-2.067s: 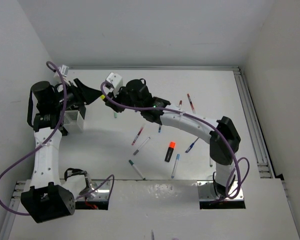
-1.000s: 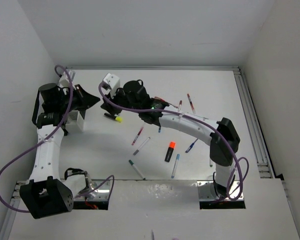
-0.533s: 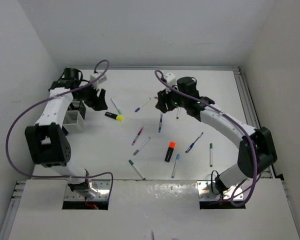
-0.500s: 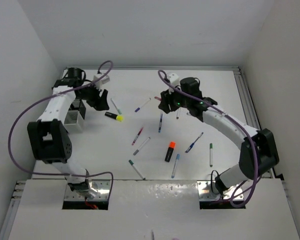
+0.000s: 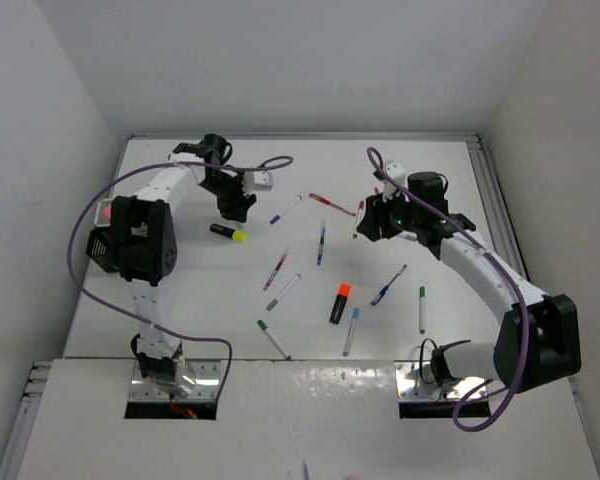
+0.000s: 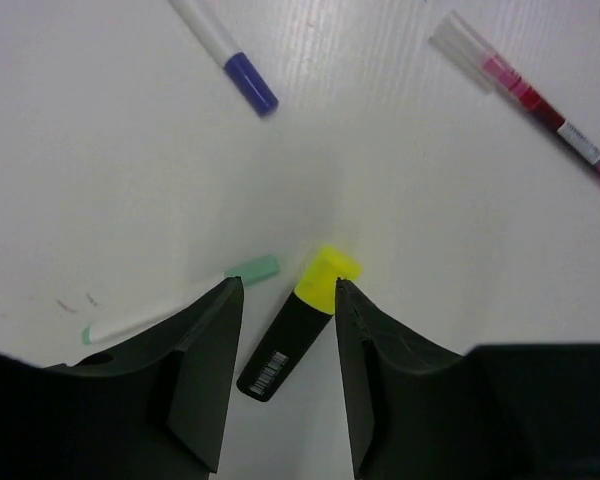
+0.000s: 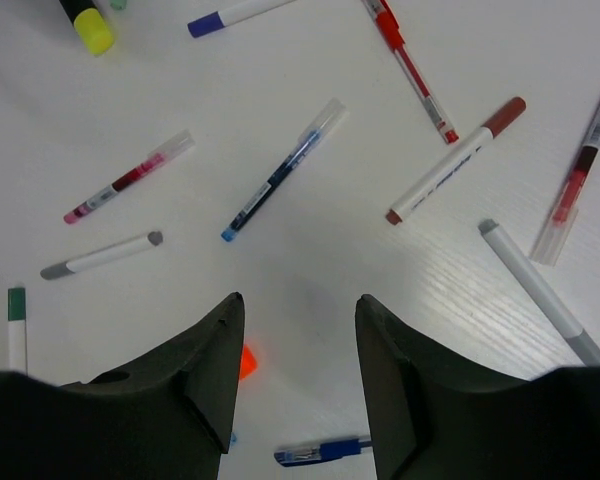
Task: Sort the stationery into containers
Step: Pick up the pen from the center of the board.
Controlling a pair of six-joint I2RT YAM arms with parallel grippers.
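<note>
Left gripper point(image 6: 288, 288), newly over yellow highlighter point(image 5: 228, 233), cap end apparently rightward

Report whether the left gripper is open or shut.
Open: the left gripper has its fingers apart, with the yellow highlighter lying flat on the table between them.

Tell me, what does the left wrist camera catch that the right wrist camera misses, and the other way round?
Only the left wrist view shows the barcode on the yellow highlighter and the white barrel of the mint-capped pen. Only the right wrist view shows the brown-capped marker, a red pen, the dark blue pen and the tip of the orange highlighter. Both show the highlighter's yellow cap, the blue-capped pen and the white table.
</note>
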